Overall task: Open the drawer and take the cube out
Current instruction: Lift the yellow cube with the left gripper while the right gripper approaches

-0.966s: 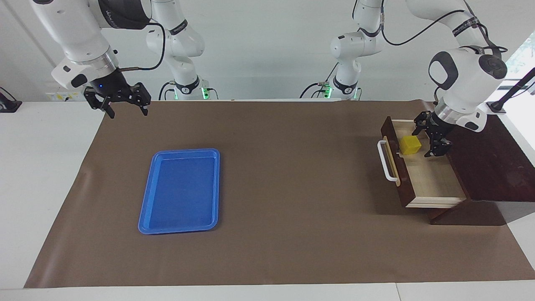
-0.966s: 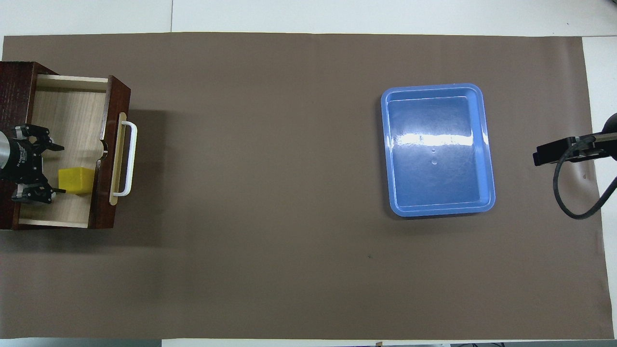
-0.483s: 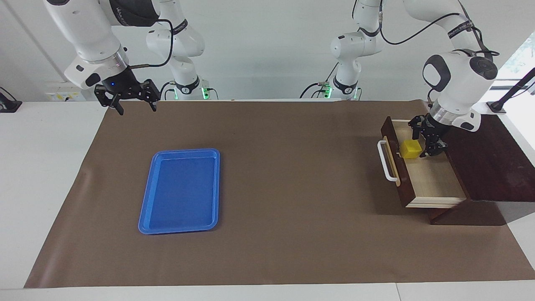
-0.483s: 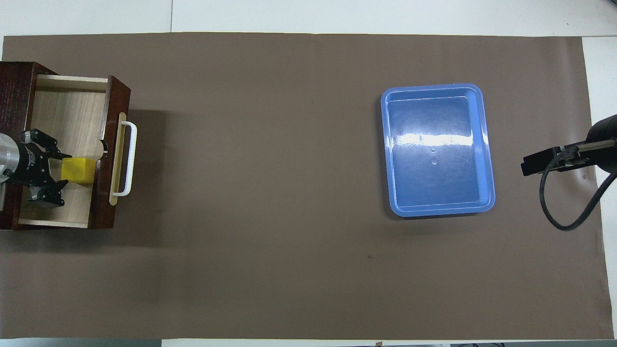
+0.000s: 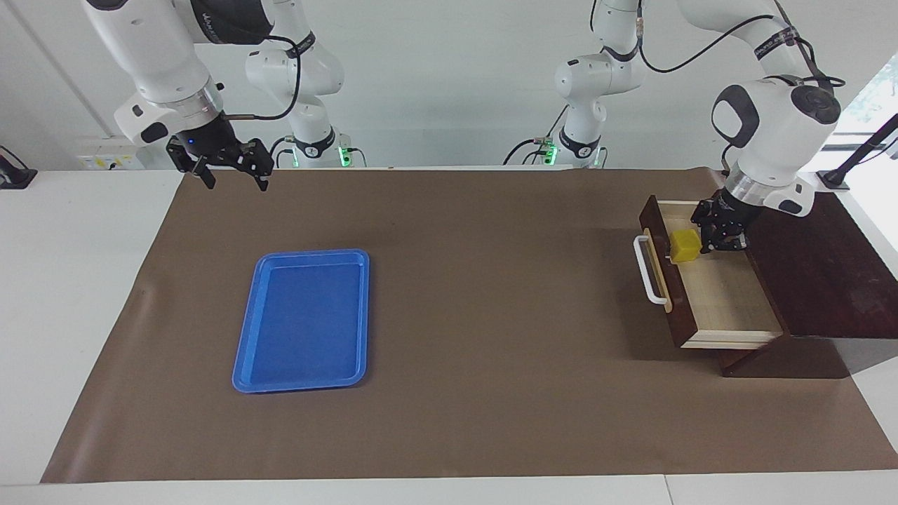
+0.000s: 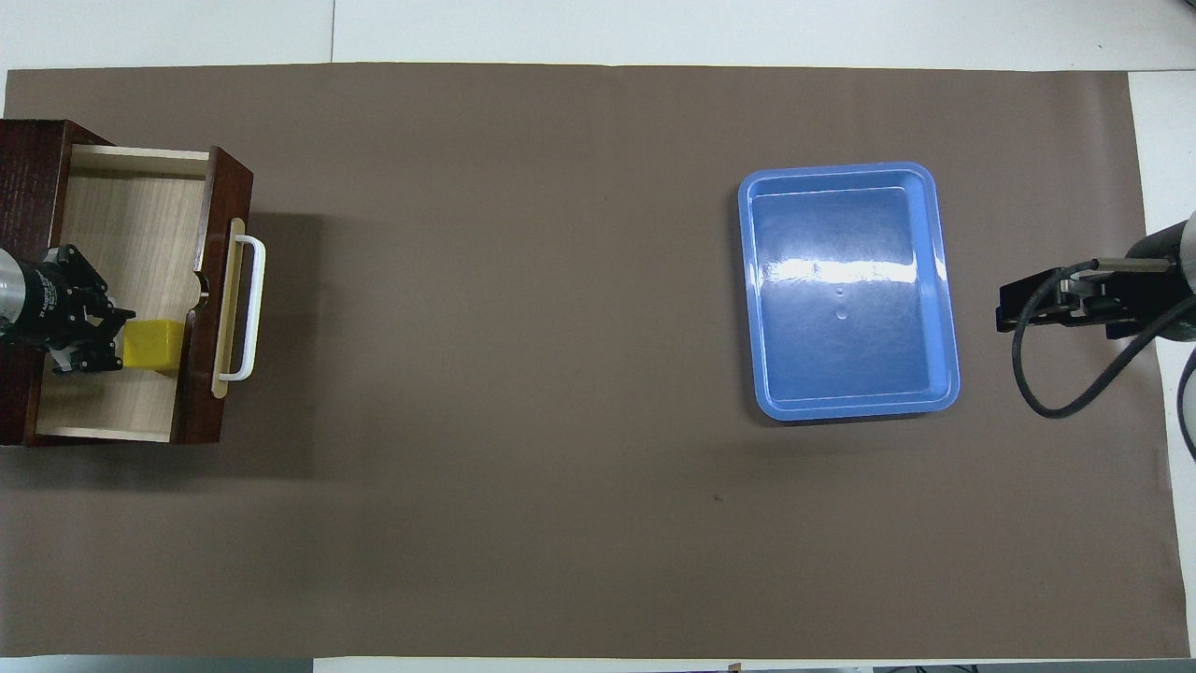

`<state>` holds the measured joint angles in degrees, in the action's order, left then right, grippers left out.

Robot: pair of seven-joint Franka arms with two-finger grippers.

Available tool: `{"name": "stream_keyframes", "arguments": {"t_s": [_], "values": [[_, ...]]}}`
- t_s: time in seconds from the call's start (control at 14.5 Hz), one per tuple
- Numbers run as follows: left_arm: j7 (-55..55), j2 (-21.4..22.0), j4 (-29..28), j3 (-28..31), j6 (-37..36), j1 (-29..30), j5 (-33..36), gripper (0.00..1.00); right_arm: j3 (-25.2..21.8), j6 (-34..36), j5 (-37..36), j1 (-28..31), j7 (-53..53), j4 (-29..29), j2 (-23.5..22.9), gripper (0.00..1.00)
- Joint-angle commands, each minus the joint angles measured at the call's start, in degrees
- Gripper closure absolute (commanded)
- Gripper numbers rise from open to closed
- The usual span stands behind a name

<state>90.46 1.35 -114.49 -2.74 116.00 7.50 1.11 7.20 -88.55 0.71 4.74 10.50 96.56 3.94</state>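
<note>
The drawer (image 5: 726, 305) stands pulled open from its dark wooden box (image 5: 821, 273) at the left arm's end of the table, with its white handle (image 5: 649, 270) toward the tray. The yellow cube (image 5: 685, 245) rests in the drawer against the inside of the drawer front, at the end nearer the robots. My left gripper (image 5: 708, 235) is down in the drawer, its fingers closed beside the cube's box-side end. In the overhead view the gripper (image 6: 117, 338) meets the cube (image 6: 157, 344) in the drawer (image 6: 140, 224). My right gripper (image 5: 235, 179) is open and empty, hanging over the mat's right-arm end.
A flat blue tray (image 5: 245, 351) lies on the brown mat toward the right arm's end; it also shows in the overhead view (image 6: 944, 280). The right arm's hand and cable (image 6: 1065, 308) hang beside the tray in the overhead view.
My left gripper's fingers, spread wide beside the cube before, have closed beside it. My right gripper has drifted toward the table's middle.
</note>
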Motion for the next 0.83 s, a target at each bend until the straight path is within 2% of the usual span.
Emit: {"name": "stream_keyframes", "arguments": {"t_s": [0.0,0.14,0.21,0.28,0.48,0.76], "values": [[-0.54,-1.08,6.19,0.27,-7.18,-1.08,1.17,1.0,0.27,-2.5,0.87,-1.74,8.1,3.18,0.98,0.0],[-2.11,-0.56,5.25,0.27,-7.28,-1.96,1.17,1.0,0.27,-2.77,2.88,-2.62,15.57,3.81,0.81,0.0],[-3.87,-0.21,4.29,0.36,-6.85,-1.61,1.17,0.38,0.27,-2.77,3.41,-3.5,19.08,3.81,0.46,0.0],[-4.15,-0.04,3.58,0.36,-6.76,-1.35,1.17,0.0,0.27,-2.86,5.07,-4.55,24.07,3.73,-0.5,0.0],[-4.5,0.76,0.95,0.45,-4.92,-1.17,1.52,0.0,0.27,-4.35,7.72,-7.54,36.39,3.64,-2.87,0.0],[-4.15,1.55,-4.67,0.45,1.22,-1.17,1.96,0.0,0.27,-7.07,11.33,-10.88,48.71,3.55,-5.43,0.0]]}}
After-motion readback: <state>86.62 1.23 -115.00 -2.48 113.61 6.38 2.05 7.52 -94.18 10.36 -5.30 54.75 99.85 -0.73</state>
